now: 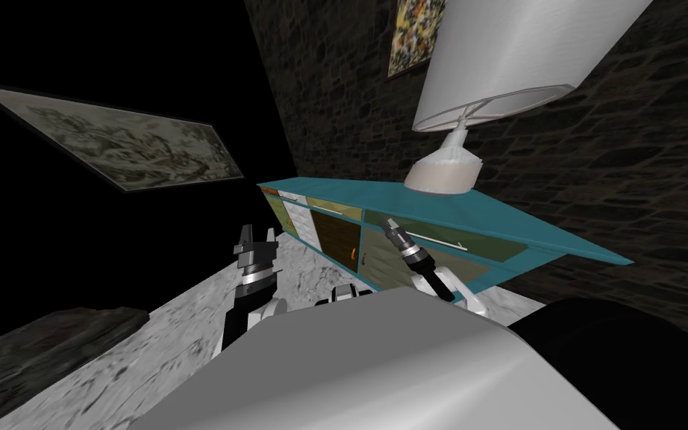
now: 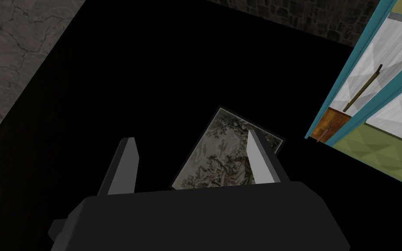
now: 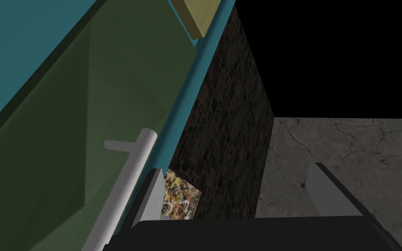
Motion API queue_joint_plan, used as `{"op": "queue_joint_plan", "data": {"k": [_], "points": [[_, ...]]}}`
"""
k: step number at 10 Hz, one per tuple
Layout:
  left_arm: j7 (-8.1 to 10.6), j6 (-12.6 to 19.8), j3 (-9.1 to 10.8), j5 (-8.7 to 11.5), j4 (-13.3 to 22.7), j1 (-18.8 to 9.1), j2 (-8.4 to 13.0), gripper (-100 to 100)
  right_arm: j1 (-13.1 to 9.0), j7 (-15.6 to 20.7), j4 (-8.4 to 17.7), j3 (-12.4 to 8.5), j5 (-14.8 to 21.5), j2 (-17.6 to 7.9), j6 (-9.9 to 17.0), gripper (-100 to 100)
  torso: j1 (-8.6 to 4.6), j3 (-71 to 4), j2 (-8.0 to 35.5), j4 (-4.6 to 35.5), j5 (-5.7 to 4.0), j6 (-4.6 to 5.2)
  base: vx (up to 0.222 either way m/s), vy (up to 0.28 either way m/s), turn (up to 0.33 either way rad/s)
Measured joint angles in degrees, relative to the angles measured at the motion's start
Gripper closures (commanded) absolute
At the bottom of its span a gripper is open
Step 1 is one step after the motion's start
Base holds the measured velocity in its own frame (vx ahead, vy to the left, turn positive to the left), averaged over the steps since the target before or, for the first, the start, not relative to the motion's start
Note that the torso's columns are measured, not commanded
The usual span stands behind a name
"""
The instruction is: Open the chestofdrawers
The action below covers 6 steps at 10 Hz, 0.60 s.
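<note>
The chest of drawers (image 1: 424,203) is teal with several coloured fronts and stands against a dark stone wall. My right gripper (image 1: 391,225) is at its upper dark green drawer (image 1: 477,240), by the end of a long pale bar handle (image 1: 439,240). In the right wrist view the gripper (image 3: 235,191) is open, and the grey handle (image 3: 126,174) runs just outside one finger (image 3: 152,196), against the green front (image 3: 65,130). My left gripper (image 1: 255,237) hangs open off the chest's left end; its wrist view (image 2: 191,163) has the chest's corner (image 2: 370,87) to one side.
A white lamp (image 1: 447,168) with a wide shade stands on the chest's top above my right arm. A framed picture (image 1: 122,145) hangs before a black area on the left. Grey marbled floor (image 1: 111,351) spreads under the arms, with a dark low shape (image 1: 36,343) at the left.
</note>
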Motion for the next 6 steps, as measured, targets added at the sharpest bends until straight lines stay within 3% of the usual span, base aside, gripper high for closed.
{"op": "queue_joint_plan", "data": {"k": [6], "points": [[0.00,0.00,0.00,0.00,0.00,0.00,0.00,0,-0.08,5.46,0.61,-1.50,9.41,-6.87,1.95,-100,0.02,0.06,0.14,0.18,0.10,0.02,0.067,0.122,-0.063]]}}
